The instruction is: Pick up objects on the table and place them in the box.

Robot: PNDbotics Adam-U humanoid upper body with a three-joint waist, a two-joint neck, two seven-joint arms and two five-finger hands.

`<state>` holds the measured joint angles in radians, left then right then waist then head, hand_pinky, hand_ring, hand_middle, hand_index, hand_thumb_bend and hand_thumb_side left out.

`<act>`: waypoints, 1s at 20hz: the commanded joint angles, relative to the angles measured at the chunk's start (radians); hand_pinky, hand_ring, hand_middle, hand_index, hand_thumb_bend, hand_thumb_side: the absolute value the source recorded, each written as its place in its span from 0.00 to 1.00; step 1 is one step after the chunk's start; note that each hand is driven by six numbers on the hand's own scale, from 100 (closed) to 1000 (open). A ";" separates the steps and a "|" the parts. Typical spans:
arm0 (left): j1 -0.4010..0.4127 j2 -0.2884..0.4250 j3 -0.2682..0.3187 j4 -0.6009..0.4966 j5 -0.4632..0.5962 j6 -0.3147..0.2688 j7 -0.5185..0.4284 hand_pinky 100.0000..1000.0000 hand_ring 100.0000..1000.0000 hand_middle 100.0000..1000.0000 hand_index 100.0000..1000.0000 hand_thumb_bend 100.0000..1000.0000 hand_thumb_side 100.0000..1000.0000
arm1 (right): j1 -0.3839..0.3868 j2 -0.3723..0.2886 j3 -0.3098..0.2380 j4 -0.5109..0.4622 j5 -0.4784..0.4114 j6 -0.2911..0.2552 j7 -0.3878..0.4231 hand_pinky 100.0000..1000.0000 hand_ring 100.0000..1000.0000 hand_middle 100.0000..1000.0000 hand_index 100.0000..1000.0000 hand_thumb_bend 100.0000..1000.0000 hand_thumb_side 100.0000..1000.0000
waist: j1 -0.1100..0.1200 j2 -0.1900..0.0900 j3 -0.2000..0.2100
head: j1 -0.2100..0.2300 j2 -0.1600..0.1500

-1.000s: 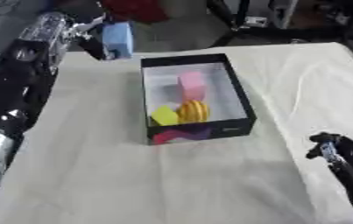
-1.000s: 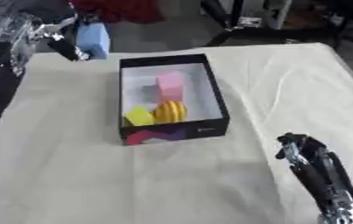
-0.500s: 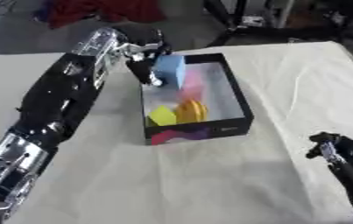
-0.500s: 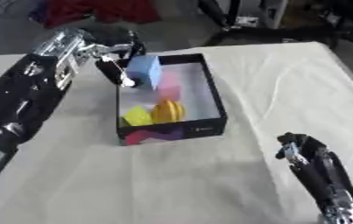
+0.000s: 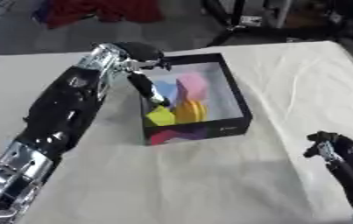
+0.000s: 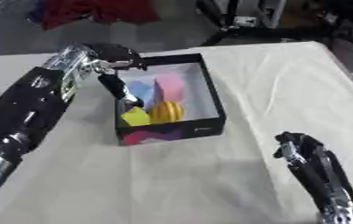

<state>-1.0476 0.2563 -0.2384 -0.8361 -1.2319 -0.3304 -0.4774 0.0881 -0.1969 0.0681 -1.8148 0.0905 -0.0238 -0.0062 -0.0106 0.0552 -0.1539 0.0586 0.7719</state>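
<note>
The left hand [image 5: 145,76] is now reaching down into the box [image 5: 237,103], fingers straightening, the blue block [image 6: 139,90] lying inside just under them, beside pink and yellow pieces.

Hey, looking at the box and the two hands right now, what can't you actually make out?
- Blue block: partly covered by the left hand in both views, so contact can't be told.
- Yellow piece: its base is hidden by the box front wall.
- Right hand: blurred and dark, finger pose unclear.
- Left arm: cut off by the lower left edge.
</note>
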 commanded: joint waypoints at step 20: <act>0.864 -0.015 0.326 -0.894 0.929 0.331 0.582 0.66 0.54 0.60 0.75 0.16 0.82 | -0.014 -0.009 -0.025 -0.010 -0.003 -0.007 -0.021 0.68 0.46 0.37 0.59 0.00 0.62 | 0.003 -0.007 0.053 | 0.083 -0.002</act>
<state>-0.1775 0.2465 0.0845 -1.7200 -0.3169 -0.0017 0.1001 0.0799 -0.1969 0.0495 -1.8092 0.0914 -0.0270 -0.0262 -0.0100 0.0557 -0.0993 0.1335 0.7719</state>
